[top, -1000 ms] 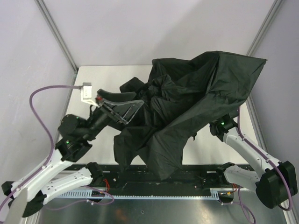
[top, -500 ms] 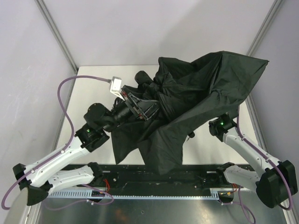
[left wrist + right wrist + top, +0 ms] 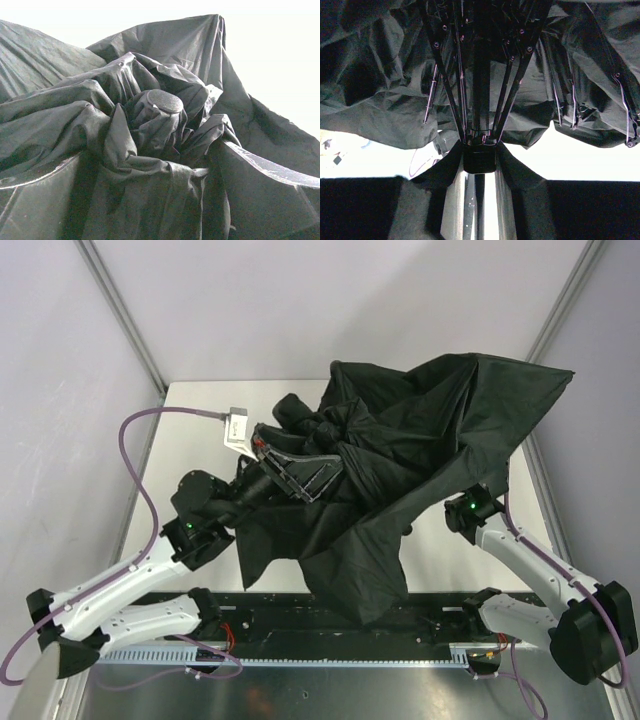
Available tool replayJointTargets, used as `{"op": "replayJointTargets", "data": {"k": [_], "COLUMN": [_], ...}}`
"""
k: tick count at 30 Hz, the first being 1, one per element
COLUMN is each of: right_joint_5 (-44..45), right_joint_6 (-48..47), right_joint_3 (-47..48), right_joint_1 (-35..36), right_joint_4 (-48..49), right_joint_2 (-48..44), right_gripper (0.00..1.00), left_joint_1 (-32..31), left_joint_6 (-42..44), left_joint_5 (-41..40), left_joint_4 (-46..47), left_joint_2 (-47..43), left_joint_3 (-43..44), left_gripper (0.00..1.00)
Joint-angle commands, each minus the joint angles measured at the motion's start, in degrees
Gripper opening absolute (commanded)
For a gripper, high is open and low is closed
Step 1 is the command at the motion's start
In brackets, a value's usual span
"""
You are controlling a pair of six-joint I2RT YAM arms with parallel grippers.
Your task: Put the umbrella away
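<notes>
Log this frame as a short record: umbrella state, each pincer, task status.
umbrella: black umbrella, half collapsed
canopy: canopy crumpled, held up above the table
left pincer: left pincer open, jaws straddling bunched fabric near the top cap
right pincer: right pincer under the canopy, closed on the shaft
task status: not yet put away

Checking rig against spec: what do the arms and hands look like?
Left arm and right arm: white links, black joints, a green light near each wrist. A purple cable loops from the left arm to a white camera box; another runs along the right arm. The left hand is black, with a triangular open frame.
</notes>
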Motion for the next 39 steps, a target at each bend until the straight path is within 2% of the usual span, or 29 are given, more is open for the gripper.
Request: {"op": "replayJointTargets", "data": {"k": [1, 5, 11, 15, 19, 23, 30, 36, 39], "right_joint_5": [0.7, 1.0, 1.0, 1.1, 1.1, 1.7, 3.2, 4.4, 6.5], "right_joint_6": [-2.8, -4.4, -4.5, -4.1, -4.0, -7.9, -14.8, -16.9, -22.1], "right_joint_3": [1.3, 1.3, 1.3, 1.3, 1.6, 2.2, 3.6, 4.8, 6.6], "right_joint_1": [0.8, 0.6, 0.8, 1.3, 1.7, 2.4, 4.6, 5.8, 7.5], "right_joint_4": [0.2, -2.1, -1.6, -0.6, -0.5, -6.2, -15.2, -19.0, -26.0], "right_joint_2": [-1.0, -1.6, -1.2, -1.1, -1.5, -2.2, -2.5, -2.4, -2.6], "right_gripper": [0.00, 0.00, 0.00, 0.00, 0.00, 0.00, 0.00, 0.00, 0.00], "left_joint_1": [-0.6, -0.4, -0.4, -0.5, -0.5, -0.6, -2.2, -2.3, -2.4], "left_joint_6": [-1.5, -0.9, -0.3, -2.0, -3.4, -4.1, -0.9, -1.8, -2.8], "left_joint_5": [-2.0, 1.3, -0.1, 2.9, 2.5, 3.4, 5.0, 7.5, 7.2], "left_joint_4": [4.9, 6.2, 8.8, 9.1, 9.2, 10.4, 18.0, 19.4, 19.4], "left_joint_2": [0.8, -0.9, -7.1, -3.9, -0.2, 2.2, 2.1, 4.4, 5.9], "left_joint_3": [3.2, 2.3, -2.7, -0.6, 1.1, 2.9, 2.0, 3.4, 4.4], "left_gripper": [0.99, 0.99, 1.00, 0.99, 0.99, 0.99, 0.99, 0.99, 0.99]}}
